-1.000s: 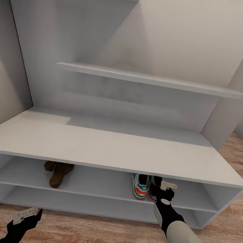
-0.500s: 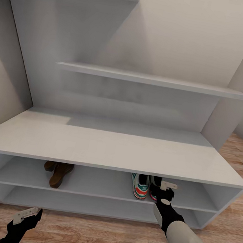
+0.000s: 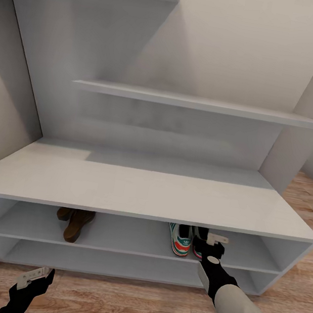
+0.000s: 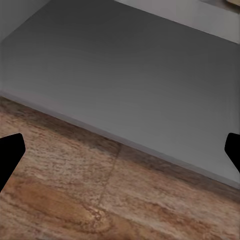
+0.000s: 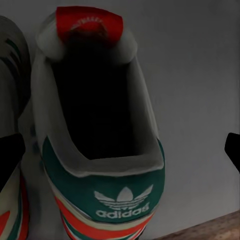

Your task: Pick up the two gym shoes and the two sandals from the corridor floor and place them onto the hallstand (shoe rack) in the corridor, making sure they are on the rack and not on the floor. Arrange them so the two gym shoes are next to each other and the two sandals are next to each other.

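The right arm reaches up from the 5 o'clock corner of the head view, its white forearm narrowing to a black wrist, and puts the right end effector (image 3: 209, 242) at the front edge of the upper open shelf of the hallstand (image 3: 135, 189). In the right wrist view its two black fingertips (image 5: 11, 155) stand wide apart at either edge, spread open around the heel of one gym shoe (image 5: 100, 135) without touching it. The left arm hangs low at 7 o'clock, its left end effector (image 3: 35, 279) over the corridor floor (image 3: 125, 305) just in front of the hallstand's base; the left wrist view shows its fingertips (image 4: 10, 152) far apart, so it is open and holds nothing.

The two gym shoes (image 3: 186, 240) sit side by side on the upper low shelf, right of centre, long axes running front to back, heels toward the robot at 6 o'clock and toes toward 12. The shoe under the wrist camera shows its teal heel tab with a white logo nearest and its red tongue farthest; the second shoe (image 5: 12, 165) lies just beside it.

The two sandals (image 3: 75, 222) rest on the same shelf, left of centre, close together and well apart from the gym shoes, long axes also roughly front to back.
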Robot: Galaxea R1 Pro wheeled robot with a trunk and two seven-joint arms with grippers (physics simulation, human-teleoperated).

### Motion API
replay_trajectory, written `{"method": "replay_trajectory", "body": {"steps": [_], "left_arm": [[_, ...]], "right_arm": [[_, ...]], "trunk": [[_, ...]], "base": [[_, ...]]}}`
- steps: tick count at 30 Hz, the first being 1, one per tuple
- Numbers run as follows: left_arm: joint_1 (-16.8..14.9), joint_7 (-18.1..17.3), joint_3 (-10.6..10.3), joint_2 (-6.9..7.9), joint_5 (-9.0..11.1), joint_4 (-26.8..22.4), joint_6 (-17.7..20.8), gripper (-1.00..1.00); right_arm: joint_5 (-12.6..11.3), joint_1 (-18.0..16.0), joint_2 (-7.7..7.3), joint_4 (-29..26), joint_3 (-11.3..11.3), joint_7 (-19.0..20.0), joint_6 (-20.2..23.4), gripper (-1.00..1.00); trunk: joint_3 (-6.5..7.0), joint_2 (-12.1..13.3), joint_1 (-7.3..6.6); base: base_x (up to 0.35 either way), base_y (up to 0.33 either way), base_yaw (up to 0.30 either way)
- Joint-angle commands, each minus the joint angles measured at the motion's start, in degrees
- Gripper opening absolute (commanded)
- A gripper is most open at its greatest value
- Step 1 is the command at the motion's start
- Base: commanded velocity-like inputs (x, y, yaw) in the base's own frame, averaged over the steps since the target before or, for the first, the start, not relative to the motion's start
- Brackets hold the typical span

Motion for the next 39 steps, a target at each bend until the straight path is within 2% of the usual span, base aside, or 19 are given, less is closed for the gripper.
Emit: {"method": "replay_trajectory", "body": {"steps": [1,9,25,39], "left_arm": [[0.00,0.00,0.00,0.00,0.00,0.00,0.00,1.00],[0.00,0.00,-0.01,0.00,0.00,0.00,0.00,1.00],[0.00,0.00,-0.14,-0.06,-0.01,0.00,0.00,1.00],[0.00,0.00,-0.18,-0.08,0.00,0.00,0.00,1.00]], "right_arm": [[0.00,0.00,0.00,0.00,0.00,0.00,0.00,1.00],[0.00,0.01,0.00,0.00,0.00,0.00,0.00,1.00],[0.19,0.01,0.06,0.06,0.06,0.00,-0.09,1.00],[0.33,0.36,0.00,0.22,0.05,0.00,-0.07,1.00]], "trunk": [[0.00,0.00,0.00],[0.00,0.00,0.00],[0.00,0.00,0.00],[0.00,0.00,0.00]], "base": [[-0.032,0.000,0.000],[-0.175,0.000,0.000],[-0.291,0.000,0.000],[-0.079,0.000,0.000]]}}
